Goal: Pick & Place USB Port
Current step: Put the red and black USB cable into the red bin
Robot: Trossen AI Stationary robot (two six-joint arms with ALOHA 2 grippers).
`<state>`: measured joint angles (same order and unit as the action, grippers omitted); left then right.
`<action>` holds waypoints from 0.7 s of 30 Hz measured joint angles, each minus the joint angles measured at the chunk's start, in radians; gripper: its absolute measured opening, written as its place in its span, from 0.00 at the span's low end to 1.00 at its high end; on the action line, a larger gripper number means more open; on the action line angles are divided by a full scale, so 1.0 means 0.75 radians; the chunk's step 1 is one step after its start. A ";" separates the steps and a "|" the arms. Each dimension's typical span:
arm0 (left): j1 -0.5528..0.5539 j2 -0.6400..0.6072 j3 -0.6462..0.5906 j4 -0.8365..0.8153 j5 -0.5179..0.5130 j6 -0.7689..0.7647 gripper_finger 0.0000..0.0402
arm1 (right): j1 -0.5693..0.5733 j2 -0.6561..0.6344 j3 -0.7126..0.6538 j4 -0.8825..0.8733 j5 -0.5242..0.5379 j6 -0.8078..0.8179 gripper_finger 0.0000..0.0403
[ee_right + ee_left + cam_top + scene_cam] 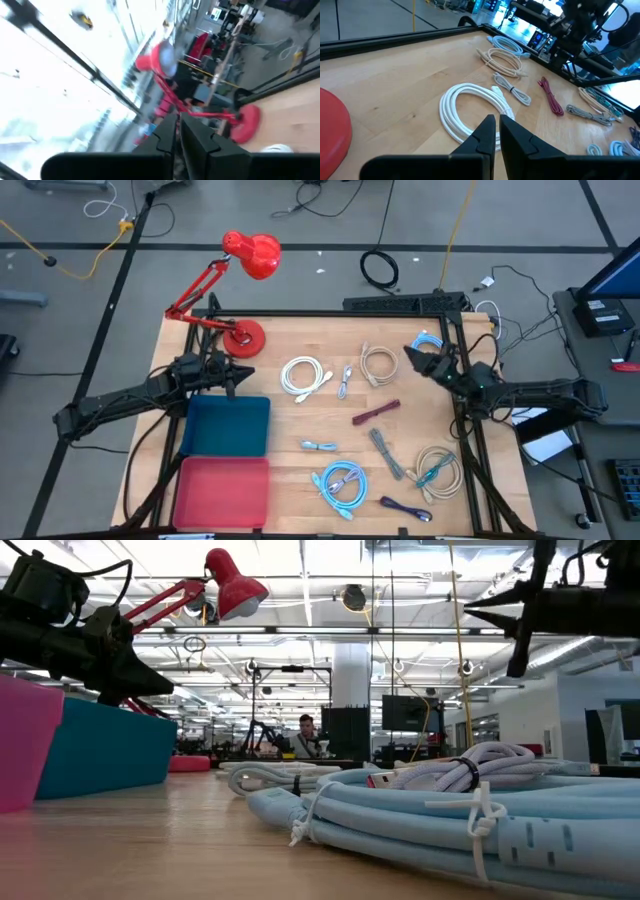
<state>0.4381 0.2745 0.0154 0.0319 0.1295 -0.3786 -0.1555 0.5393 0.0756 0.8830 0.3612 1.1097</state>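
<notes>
Several coiled USB cables lie flat on the wooden table: a white coil (305,375) (470,107), a beige coil (378,365), a maroon cable (376,412), a grey one (387,452) and a light blue coil (342,483) (420,815). My left gripper (243,375) (498,126) is shut and empty. It hangs above the table just left of the white coil, pointing right. My right gripper (410,356) (178,124) is shut and empty too, raised near the beige coil and pointing left toward the lamp.
A blue bin (228,425) and a pink bin (222,492) sit at the table's near left. A red desk lamp (240,330) stands at the far left. More cables lie near the right edge (438,470) and near edge (405,508). A black frame (300,315) rims the table.
</notes>
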 joint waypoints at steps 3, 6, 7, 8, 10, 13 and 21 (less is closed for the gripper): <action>0.000 0.000 -0.001 0.004 0.000 0.000 0.06 | 0.000 0.011 0.081 0.038 -0.034 0.057 0.04; 0.000 0.000 -0.001 0.005 0.001 0.000 0.06 | 0.000 0.007 0.154 0.135 -0.063 0.063 0.04; 0.000 0.000 -0.001 0.007 0.001 0.000 0.06 | 0.000 0.010 0.174 0.169 -0.067 0.034 0.04; 0.000 0.000 -0.001 0.009 0.000 0.000 0.06 | 0.000 0.011 0.189 0.209 -0.068 -0.011 0.04; 0.000 0.000 -0.001 0.010 0.001 0.000 0.06 | 0.001 0.011 0.220 0.280 -0.069 -0.133 0.04; 0.000 0.000 -0.001 0.026 0.001 0.000 0.06 | 0.001 0.008 0.250 0.395 -0.063 -0.306 0.04; 0.000 0.000 -0.002 0.145 -0.171 -0.087 0.06 | 0.000 0.009 0.274 0.596 0.120 -0.598 0.04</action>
<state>0.4380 0.2749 0.0143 0.1403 0.0011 -0.4435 -0.1555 0.5460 0.2808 1.3296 0.4513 0.6610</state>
